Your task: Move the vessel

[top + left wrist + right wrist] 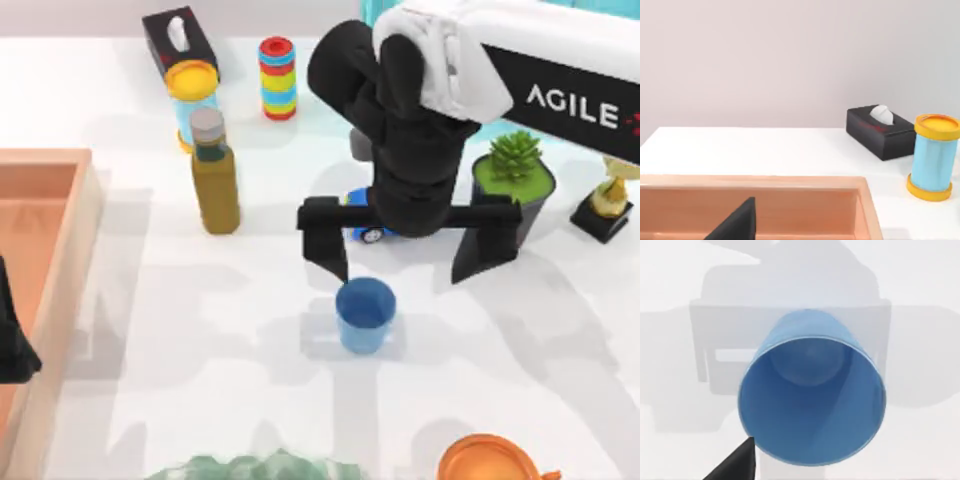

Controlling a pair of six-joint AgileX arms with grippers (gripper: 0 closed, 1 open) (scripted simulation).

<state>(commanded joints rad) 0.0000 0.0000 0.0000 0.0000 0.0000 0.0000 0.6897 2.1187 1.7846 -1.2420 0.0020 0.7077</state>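
The vessel (365,314), a plain blue tapered cup without a handle, is standing upright and empty near the middle of the white worktop (200,340). The right gripper (405,262) is hovering spread wide just at its 12 o'clock, with the toy car (362,222) beyond. The left gripper (12,340) is sitting at 9 o'clock over the wooden tray (60,190); its fingers cannot be made out.

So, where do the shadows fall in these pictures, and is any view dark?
No view is dark. Top view: soft grey shadows of the right arm lie on the white table around the blue cup, below the open right tool. Right wrist view: a blocky grey shadow lies on the table behind the cup. Left wrist view: evenly lit, with hardly any shadow by the tissue box.
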